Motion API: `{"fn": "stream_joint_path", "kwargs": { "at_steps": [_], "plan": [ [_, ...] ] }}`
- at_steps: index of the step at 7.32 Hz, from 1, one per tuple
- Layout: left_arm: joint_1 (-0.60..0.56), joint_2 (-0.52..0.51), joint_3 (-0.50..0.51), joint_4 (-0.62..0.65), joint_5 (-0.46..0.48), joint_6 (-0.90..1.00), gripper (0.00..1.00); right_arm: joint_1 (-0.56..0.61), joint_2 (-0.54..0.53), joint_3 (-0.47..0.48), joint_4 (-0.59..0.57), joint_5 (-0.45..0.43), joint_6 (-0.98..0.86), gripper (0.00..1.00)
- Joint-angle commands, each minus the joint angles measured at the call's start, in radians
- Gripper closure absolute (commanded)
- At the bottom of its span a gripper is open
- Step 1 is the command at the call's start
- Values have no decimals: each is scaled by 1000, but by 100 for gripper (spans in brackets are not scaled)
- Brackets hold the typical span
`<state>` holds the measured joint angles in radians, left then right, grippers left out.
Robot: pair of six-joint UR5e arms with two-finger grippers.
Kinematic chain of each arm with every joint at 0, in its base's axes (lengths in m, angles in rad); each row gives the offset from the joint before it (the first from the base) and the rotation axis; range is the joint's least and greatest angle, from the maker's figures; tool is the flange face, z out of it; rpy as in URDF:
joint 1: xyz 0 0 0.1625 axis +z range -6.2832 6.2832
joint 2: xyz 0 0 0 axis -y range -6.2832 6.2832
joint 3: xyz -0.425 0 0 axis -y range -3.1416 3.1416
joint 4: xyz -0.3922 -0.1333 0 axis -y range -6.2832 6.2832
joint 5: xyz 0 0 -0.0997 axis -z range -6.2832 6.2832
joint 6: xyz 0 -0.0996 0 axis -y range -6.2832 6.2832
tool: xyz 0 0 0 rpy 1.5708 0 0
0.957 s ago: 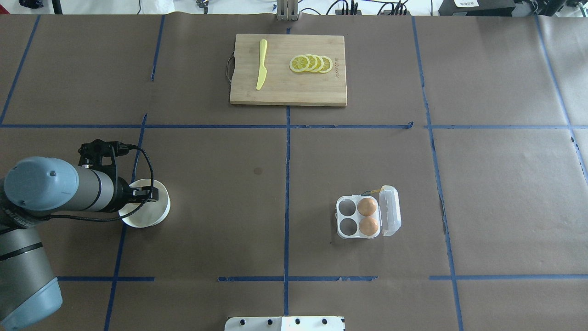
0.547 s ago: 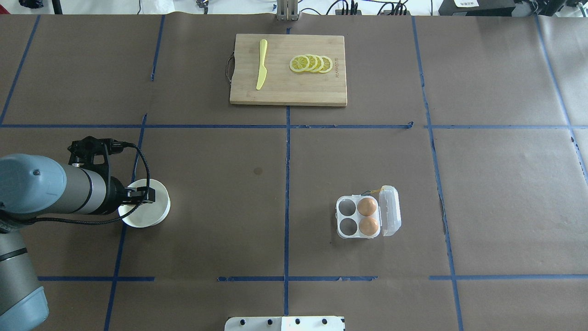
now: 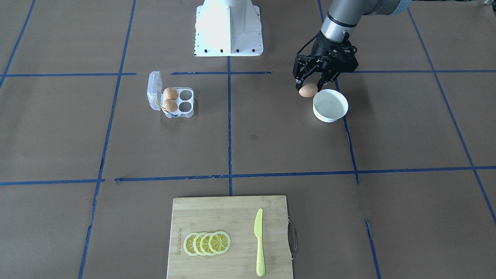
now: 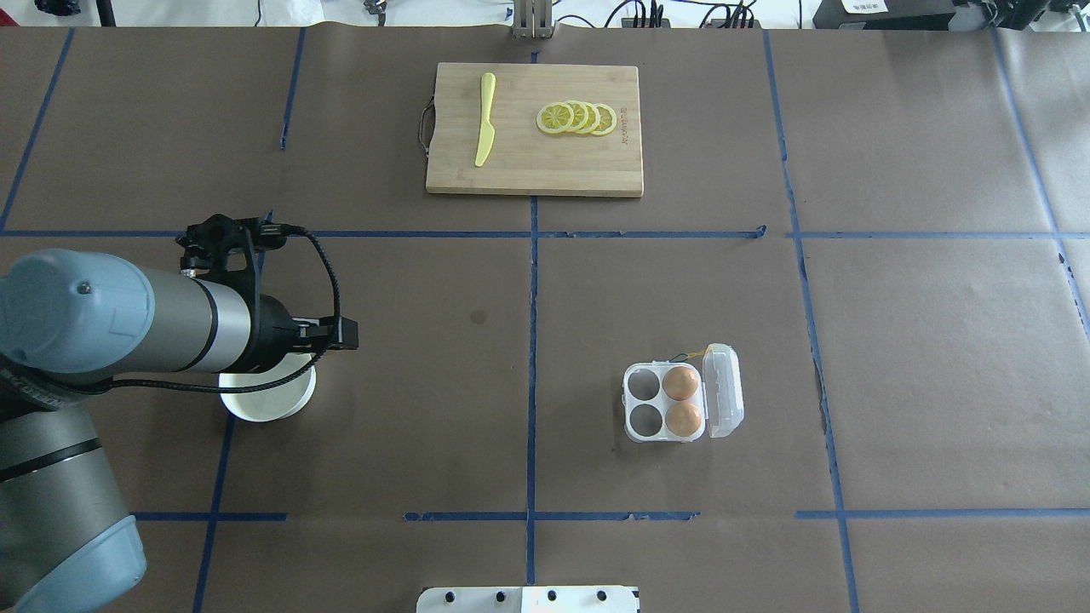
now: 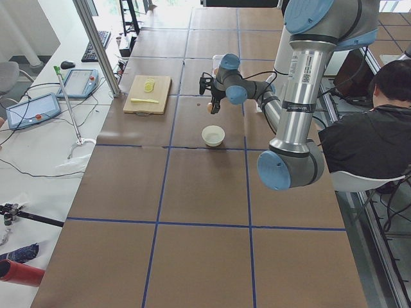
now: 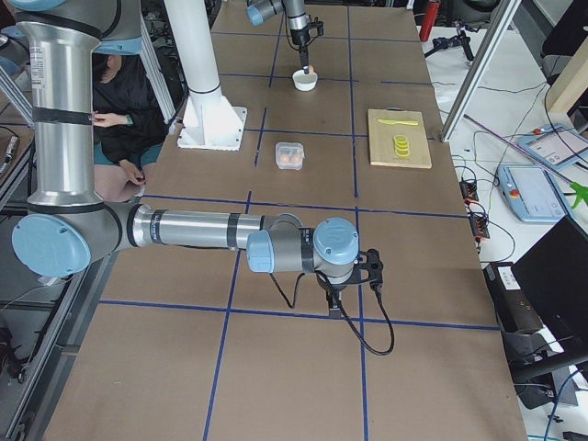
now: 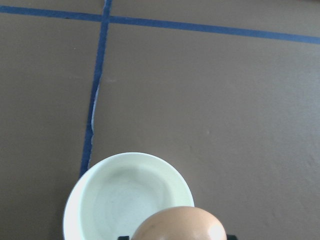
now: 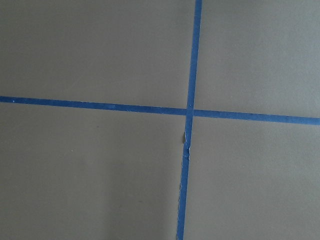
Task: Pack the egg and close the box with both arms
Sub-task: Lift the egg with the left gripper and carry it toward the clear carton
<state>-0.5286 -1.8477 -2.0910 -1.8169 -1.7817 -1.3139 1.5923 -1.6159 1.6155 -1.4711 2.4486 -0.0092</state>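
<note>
My left gripper (image 3: 309, 87) is shut on an orange-brown egg (image 3: 308, 90) and holds it in the air just beside the rim of the round white bowl (image 3: 330, 105). The left wrist view shows this egg (image 7: 180, 226) over the bowl's edge (image 7: 85, 192). In the overhead view the gripper (image 4: 341, 334) hides the egg. The clear four-cell box (image 4: 628, 402) lies open, lid (image 4: 725, 390) folded to the right. Two eggs (image 4: 680, 382) (image 4: 683, 418) fill its right-hand cells; the two left-hand cells are bare. My right gripper (image 6: 335, 294) shows only in the exterior right view; it looks empty, but I cannot tell whether it is open or closed.
A wooden cutting board (image 4: 528, 166) at the far middle holds a yellow knife (image 4: 484, 119) and lemon slices (image 4: 577, 117). The white pedestal base (image 3: 228, 27) stands at the robot's edge. Blue tape lines cross the brown table cover. The right wrist view shows only bare cover and tape.
My left arm has risen and swung from over the bowl toward the right and farther from the robot, the gripper staying shut. The box and its two eggs have not moved.
</note>
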Motion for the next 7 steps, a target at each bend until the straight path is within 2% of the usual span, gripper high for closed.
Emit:
{"fn": "stream_joint_path", "kwargs": {
  "at_steps": [1, 2, 4, 5, 6, 7],
  "plan": [
    [22, -202, 184, -194, -33, -150, 100, 0, -1, 0, 0, 24, 0, 0],
    [51, -249, 263, -305, -32, -244, 100, 0, -1, -2, 0, 38, 0, 0],
    [114, -313, 349, -465, -27, -296, 100, 0, -1, -3, 0, 40, 2, 0],
    [127, -376, 436, -532, -22, -342, 100, 0, -1, -5, 0, 40, 2, 0],
    [145, -439, 536, -557, -21, -360, 100, 0, -1, -6, 0, 40, 2, 0],
    [163, -456, 574, -579, -18, -360, 100, 0, -1, -8, 0, 40, 0, 0]
  ]
}}
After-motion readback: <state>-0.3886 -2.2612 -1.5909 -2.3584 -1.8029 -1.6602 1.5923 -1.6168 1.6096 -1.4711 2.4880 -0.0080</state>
